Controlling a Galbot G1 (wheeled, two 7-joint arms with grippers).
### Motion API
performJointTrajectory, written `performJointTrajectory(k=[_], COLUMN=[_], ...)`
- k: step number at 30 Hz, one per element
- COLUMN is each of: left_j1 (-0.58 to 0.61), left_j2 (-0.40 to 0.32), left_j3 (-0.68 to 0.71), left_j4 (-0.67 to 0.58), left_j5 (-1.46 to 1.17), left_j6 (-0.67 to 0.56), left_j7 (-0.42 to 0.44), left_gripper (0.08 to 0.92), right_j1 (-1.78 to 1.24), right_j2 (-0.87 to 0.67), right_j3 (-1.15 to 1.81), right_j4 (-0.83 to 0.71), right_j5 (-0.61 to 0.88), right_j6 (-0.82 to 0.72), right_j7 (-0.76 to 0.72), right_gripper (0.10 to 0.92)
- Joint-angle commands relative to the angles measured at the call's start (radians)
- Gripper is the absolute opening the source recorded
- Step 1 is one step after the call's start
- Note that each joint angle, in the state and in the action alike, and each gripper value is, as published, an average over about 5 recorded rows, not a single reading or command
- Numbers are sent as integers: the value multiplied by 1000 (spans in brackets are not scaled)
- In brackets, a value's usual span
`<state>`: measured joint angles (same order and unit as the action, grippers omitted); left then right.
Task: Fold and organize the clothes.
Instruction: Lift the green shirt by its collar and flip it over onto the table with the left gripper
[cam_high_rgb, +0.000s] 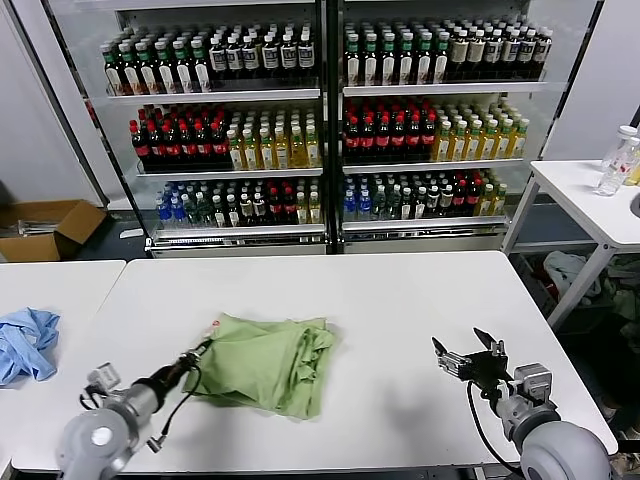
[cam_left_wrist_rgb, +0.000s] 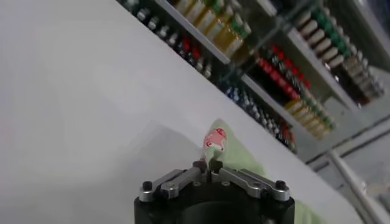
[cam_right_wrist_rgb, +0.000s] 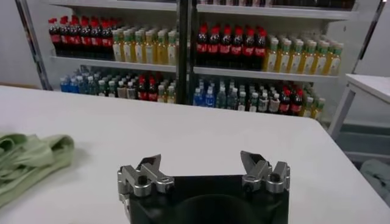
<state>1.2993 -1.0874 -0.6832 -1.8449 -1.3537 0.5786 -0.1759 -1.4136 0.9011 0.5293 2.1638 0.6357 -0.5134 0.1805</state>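
Shirt (cam_high_rgb: 268, 362), light green, lies bunched near the bench's (cam_high_rgb: 400, 300) front edge; left gripper (cam_high_rgb: 201, 352) pinches its left edge closed; right gripper (cam_high_rgb: 466, 358) hovers open toward the front right corner.

The light green polo shirt (cam_high_rgb: 268, 362) lies bunched and partly folded on the white table, toward its front-left part. Its fabric is soft and wrinkled, with layers overlapping. A small red-and-white print shows at its left edge.
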Motion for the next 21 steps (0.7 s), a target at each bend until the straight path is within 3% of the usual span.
performJointTrajectory(k=[1, 6, 10, 14, 21], left_j1=[23, 23, 23, 10, -111], left_j2=[154, 264, 256, 143, -123], left_j3=[-395, -540, -489, -221, 239], left_j4=[27, -19, -167, -307, -270], left_j5=[-234, -228, -191, -1, 365], left_j6=[1, 0, -1, -7, -8], left_j7=[-27, -89, -157, -191, -250], left_gripper=[86, 86, 86, 86, 86], right_j1=[9, 28, 27, 11, 6], right_j2=[-2, 7, 18, 17, 10], right_j3=[2, -15, -27, -21, -13], right_j4=[-4, -4, 15, 29, 42], right_j5=[8, 11, 4, -7, -20], right_j6=[7, 12, 8, 10, 19], right_j7=[-2, -2, 1, -2, -6], right_gripper=[823, 823, 823, 823, 823])
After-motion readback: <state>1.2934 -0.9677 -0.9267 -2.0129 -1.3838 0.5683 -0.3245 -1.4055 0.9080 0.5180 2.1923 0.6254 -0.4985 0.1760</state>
